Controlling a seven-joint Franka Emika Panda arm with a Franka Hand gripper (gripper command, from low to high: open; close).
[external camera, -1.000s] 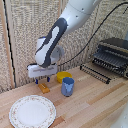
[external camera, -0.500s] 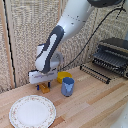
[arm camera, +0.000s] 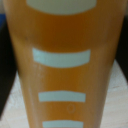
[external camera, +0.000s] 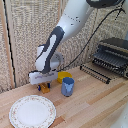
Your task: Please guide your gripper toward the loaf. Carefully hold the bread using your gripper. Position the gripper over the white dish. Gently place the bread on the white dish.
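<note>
The loaf [external camera: 45, 90], a small orange-brown block, lies on the wooden table at the back, to the exterior view's left of the blue cup. My gripper [external camera: 44, 87] is low over it, with its two blue-tipped fingers on either side of the block and set apart. In the wrist view the loaf [arm camera: 62, 80] fills nearly the whole picture, orange with pale stripes; the fingers show dark at its left and right edges. The white dish [external camera: 16, 114] lies empty on the table nearer the camera, to the exterior view's left of the gripper.
A blue cup [external camera: 67, 86] stands just to the exterior view's right of the loaf. A round yellow disc-shaped thing [external camera: 62, 76] sits behind the cup. A dark toaster-like appliance [external camera: 114, 54] and a wire rack [external camera: 97, 73] are at the right. Woven panels stand behind.
The gripper has come down and a little toward the exterior view's right, from above the loaf to around it. The loaf, cup and dish have not moved.
</note>
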